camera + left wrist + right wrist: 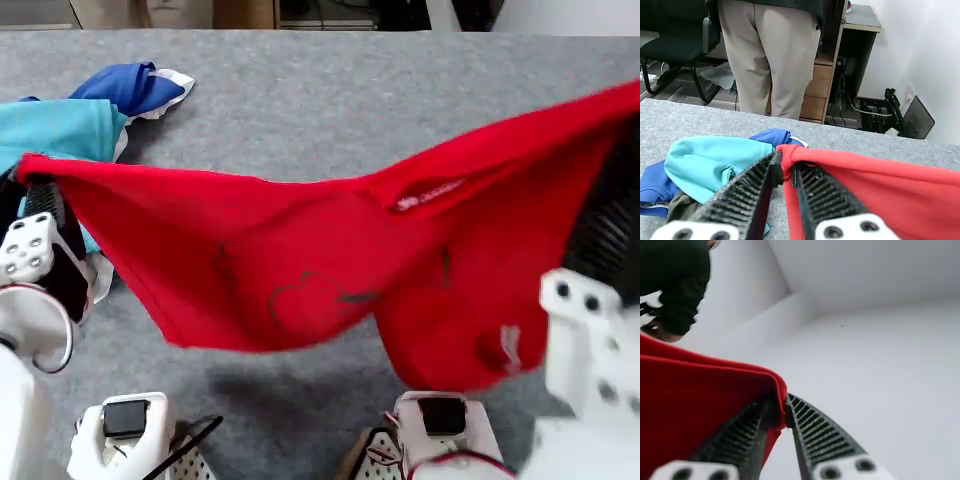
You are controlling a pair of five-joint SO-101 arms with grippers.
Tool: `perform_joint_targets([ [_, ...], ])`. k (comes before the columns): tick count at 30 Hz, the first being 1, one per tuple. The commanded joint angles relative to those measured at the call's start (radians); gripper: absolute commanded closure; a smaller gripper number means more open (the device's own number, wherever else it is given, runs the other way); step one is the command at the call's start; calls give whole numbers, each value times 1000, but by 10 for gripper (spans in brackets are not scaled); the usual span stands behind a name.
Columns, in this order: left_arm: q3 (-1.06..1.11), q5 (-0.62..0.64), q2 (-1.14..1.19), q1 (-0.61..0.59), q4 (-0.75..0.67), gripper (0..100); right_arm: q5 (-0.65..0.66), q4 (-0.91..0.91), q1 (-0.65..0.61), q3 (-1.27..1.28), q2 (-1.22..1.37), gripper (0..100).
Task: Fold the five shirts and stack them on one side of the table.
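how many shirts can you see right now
3 sure: red shirt stretched between left gripper and right gripper, teal shirt and blue shirt heaped at table's left. Olive cloth under teal may be another.

A grey, felt-like counter spans the high view. Past its far edge, in the left wrist view, a black office chair stands on the floor. Near it is a dark desk with wooden drawers beside it. Loose cables trail below the desk by a white wall, where a dark flat panel, possibly a screen, leans. The right wrist view faces plain white surfaces meeting at a corner.
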Motion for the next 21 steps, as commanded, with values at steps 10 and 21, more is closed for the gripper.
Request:
perform_joint_targets([
  [10,31,-8,-87,0,49,981,6,-146,13,76,-8,994],
  [21,201,-9,-150,0,48,981,5,-71,13,185,-10,994],
])
